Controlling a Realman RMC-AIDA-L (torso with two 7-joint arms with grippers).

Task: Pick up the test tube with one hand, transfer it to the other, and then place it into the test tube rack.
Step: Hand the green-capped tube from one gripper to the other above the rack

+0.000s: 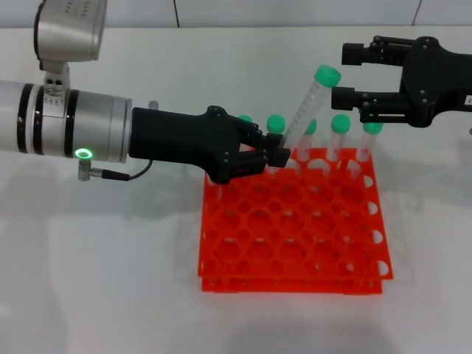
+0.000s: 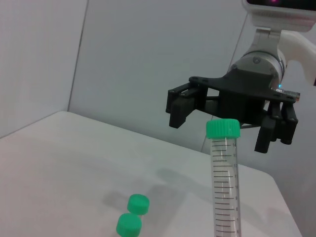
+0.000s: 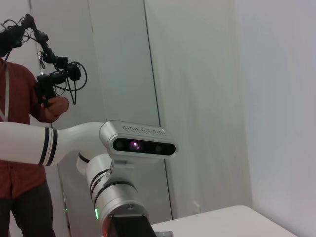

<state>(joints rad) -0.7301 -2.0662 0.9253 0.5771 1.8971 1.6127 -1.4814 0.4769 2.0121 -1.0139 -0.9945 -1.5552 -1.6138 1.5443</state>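
My left gripper [image 1: 279,152], with the green ring on its wrist, is shut on the lower part of the test tube [image 1: 306,109]. It holds the tube tilted, green cap up and to the right, over the back edge of the red-orange test tube rack [image 1: 295,243]. My right gripper [image 1: 343,75] is open in the air at the upper right, its fingertips level with the cap and just beside it, not touching. In the left wrist view the tube [image 2: 224,187] stands before the open right gripper [image 2: 219,118].
Several other green-capped tubes [image 1: 340,124] stand in the rack's back row; two of their caps [image 2: 138,203] show in the left wrist view. The right wrist view shows my left arm's wrist camera [image 3: 138,143] and a person [image 3: 22,163] standing behind.
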